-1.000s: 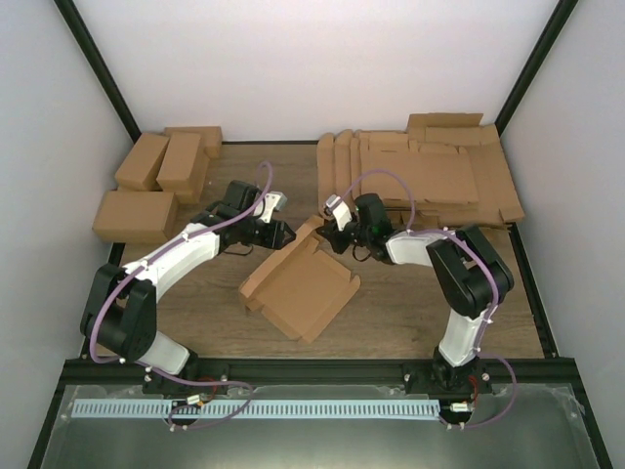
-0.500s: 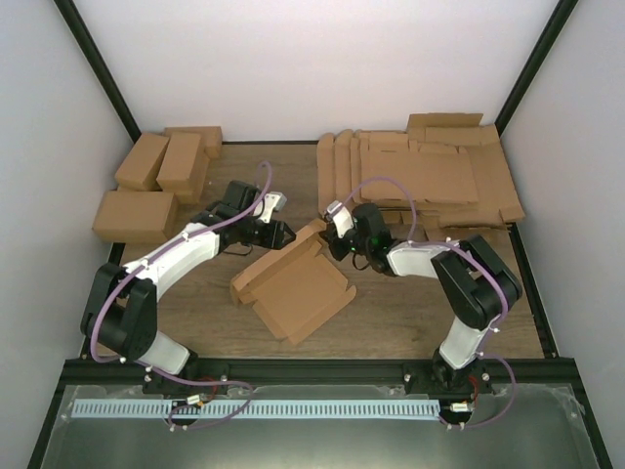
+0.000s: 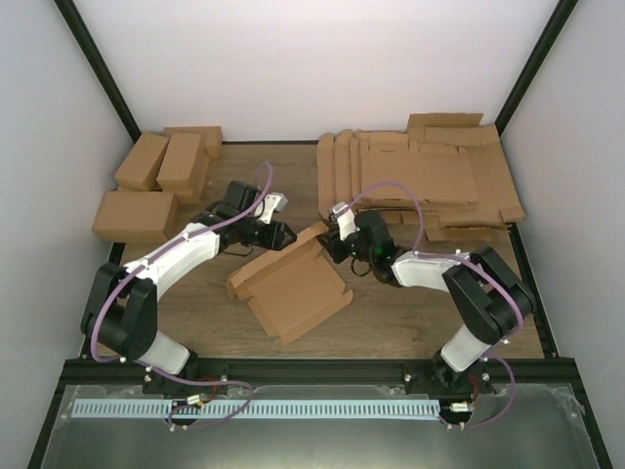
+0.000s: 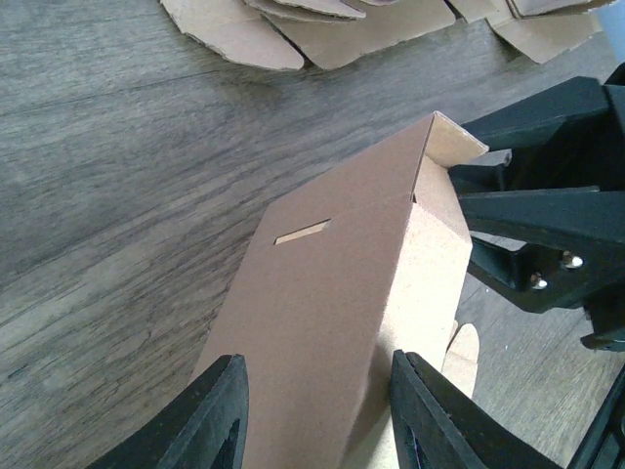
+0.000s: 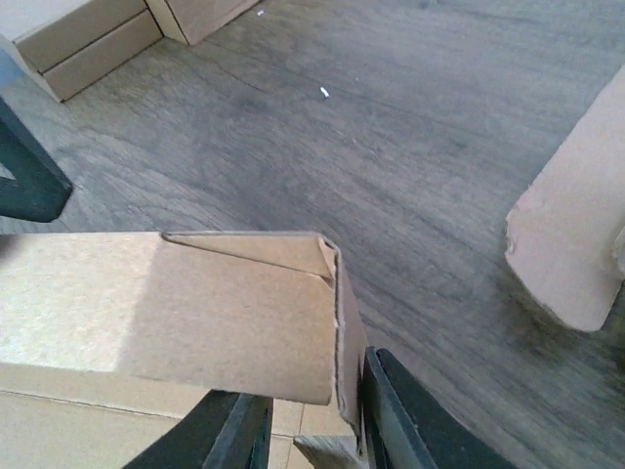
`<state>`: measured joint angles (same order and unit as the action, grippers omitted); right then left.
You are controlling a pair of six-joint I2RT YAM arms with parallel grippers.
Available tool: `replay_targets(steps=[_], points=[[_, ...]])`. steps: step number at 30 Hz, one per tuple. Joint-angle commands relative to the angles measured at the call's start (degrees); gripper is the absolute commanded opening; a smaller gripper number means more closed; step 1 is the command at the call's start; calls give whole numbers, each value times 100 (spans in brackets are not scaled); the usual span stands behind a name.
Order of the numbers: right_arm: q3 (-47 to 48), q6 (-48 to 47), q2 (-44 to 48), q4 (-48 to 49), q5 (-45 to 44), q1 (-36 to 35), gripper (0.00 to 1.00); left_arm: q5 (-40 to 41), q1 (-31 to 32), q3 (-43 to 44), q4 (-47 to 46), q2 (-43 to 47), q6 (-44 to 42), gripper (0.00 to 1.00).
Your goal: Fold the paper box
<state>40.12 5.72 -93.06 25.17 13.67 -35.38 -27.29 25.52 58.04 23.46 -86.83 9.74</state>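
Observation:
The paper box (image 3: 293, 288) lies half folded at the table's middle, its base flat and its far wall raised. My left gripper (image 3: 283, 234) is near the far wall's middle. In the left wrist view its jaws (image 4: 317, 415) are open and straddle the raised wall (image 4: 332, 293) without squeezing it. My right gripper (image 3: 330, 244) is at the box's far right corner. In the right wrist view its jaws (image 5: 312, 430) stand apart around the corner (image 5: 244, 322). The right finger (image 5: 391, 410) touches the end flap. The other fingertip is hidden under the panel.
Several folded brown cartons (image 3: 156, 171) sit at the back left, also in the right wrist view (image 5: 88, 39). A stack of flat cardboard blanks (image 3: 430, 176) covers the back right, and its edge shows in the left wrist view (image 4: 342, 24). A rounded cardboard flap (image 5: 576, 234) stands at the right wrist view's right edge.
The box has slid left and toward the near edge. My right gripper has moved only a little. My left arm has hardly moved.

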Motion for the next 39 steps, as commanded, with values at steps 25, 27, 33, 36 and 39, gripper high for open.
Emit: replay_targets(steps=[25,27,33,36,39], points=[[-206,159,560,670,-162,161,45,226,-12,-40,484,-239,-244,41],[-145,131,405,685,-207,161,43,226,-16,-39,483,-238,-244,41],[-38,-4,22,694,-111,166,41,202,-14,-47,468,-255,-237,41],[-39,0,-36,760,43,162,41,176,-15,-48,460,-270,-246,41],[-59,2,-20,818,186,155,37,166,-13,-37,462,-303,-253,41]])
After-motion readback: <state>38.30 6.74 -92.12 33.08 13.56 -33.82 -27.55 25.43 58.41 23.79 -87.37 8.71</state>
